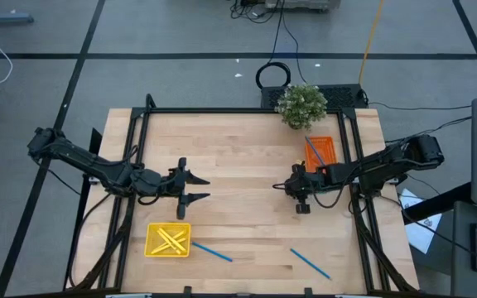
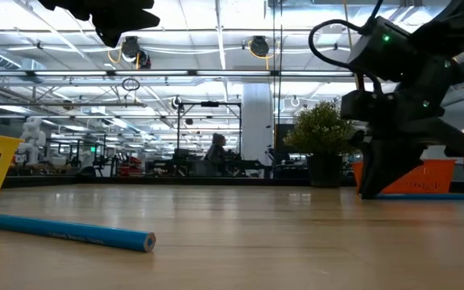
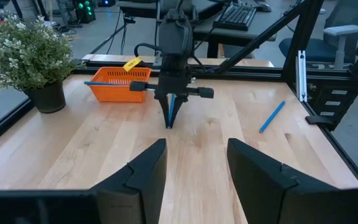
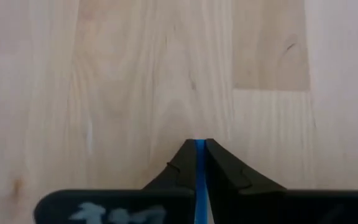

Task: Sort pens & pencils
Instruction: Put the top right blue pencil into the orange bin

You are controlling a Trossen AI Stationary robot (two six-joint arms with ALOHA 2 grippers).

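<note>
While the pale wooden table [image 1: 247, 174], made of jointed planks with visible grain, serves as the landmark, everything is placed against it. Toward the table's right side, the right gripper [image 4: 200, 144] is pointed straight down at the boards, its two dark, wedge-shaped fingers pressed together on a thin blue stick [image 4: 200, 180]; only a narrow blue strip of this stick is seen between the finger faces, and from the left wrist view it is seen running upright between them. Just beyond that gripper, near the table's far right corner, an orange slatted plastic tray [image 1: 322, 151] is seen with a blue stick [image 1: 314, 152] lying across it, beside a small potted plant [image 1: 301, 105] with fine pale leaves. On the table's left half, the left gripper [image 1: 197, 188] is held above the boards with its matte black fingers parted and nothing between them. At the table's near left, a yellow slatted tray [image 1: 167, 240] is seen holding crossed yellow sticks [image 1: 171, 241]. Two more blue sticks lie flat on the near boards: one [image 1: 212, 251] just beside the yellow tray, another [image 1: 310, 262] toward the near right.
</note>
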